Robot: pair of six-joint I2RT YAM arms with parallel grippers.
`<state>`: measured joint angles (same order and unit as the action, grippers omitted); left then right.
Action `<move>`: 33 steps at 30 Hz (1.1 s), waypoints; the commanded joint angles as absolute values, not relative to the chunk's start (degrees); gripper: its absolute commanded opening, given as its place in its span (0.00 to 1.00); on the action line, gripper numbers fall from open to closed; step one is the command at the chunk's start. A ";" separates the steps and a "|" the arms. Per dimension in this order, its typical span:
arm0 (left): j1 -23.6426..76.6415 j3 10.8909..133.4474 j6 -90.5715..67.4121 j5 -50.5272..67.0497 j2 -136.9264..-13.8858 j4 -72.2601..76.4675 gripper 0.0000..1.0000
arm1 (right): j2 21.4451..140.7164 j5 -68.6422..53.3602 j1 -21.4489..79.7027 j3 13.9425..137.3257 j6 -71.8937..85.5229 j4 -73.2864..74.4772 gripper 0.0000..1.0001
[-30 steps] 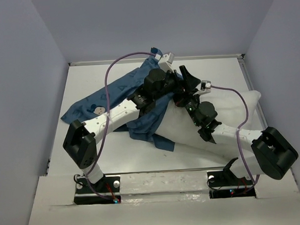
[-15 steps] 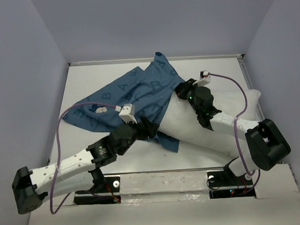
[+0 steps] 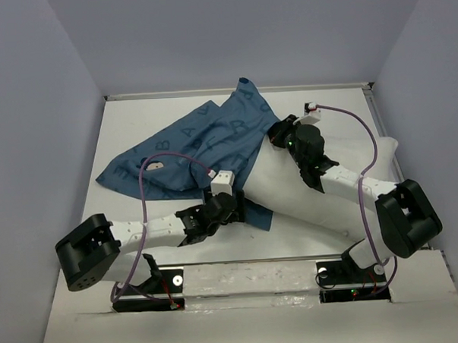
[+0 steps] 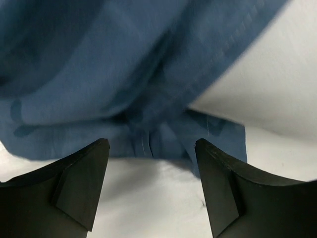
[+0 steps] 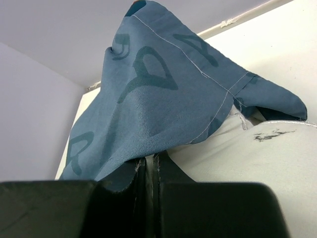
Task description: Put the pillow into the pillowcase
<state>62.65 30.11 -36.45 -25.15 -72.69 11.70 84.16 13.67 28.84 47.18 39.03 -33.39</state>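
Observation:
The dark blue lettered pillowcase (image 3: 190, 146) lies spread over the table's left and middle, draped onto the left end of the white pillow (image 3: 344, 185). My right gripper (image 3: 278, 136) is shut on the pillowcase's hem at its upper right. In the right wrist view the cloth (image 5: 158, 94) rises from the closed fingers (image 5: 151, 166), with the pillow (image 5: 257, 158) to their right. My left gripper (image 3: 242, 206) stands open, low by the pillowcase's near corner. In the left wrist view its fingertips (image 4: 151, 148) frame bare table just short of the bunched cloth (image 4: 124, 74), touching nothing, and the pillow (image 4: 277, 84) shows at upper right.
Grey walls enclose the white table (image 3: 136, 122) on the left, back and right. A raised rim (image 3: 233, 91) runs along the back edge. Purple cables loop from both wrists. The arm bases sit at the near edge (image 3: 241, 273).
My left arm moved away from the far top of the pillowcase and pulled back to its near corner, jaws open. The right gripper kept its hold and barely moved.

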 commanded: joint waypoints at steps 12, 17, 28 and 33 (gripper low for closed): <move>65.73 43.85 -29.97 -12.93 -82.36 28.55 0.00 | 88.15 12.30 27.95 55.36 36.83 -39.64 0.00; 71.63 43.07 -32.60 0.31 -78.58 41.79 0.00 | 90.96 12.83 25.93 58.27 35.33 -39.20 0.00; 70.58 52.46 -28.40 14.25 -85.88 46.17 0.78 | 92.91 14.41 25.40 52.49 35.88 -44.73 0.00; 59.99 53.87 -22.42 7.93 -71.16 27.57 0.99 | 82.29 10.73 22.24 38.00 34.19 -48.52 0.00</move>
<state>68.51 50.04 -27.51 9.47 -84.55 36.58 90.39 9.58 24.71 45.10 35.77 -39.07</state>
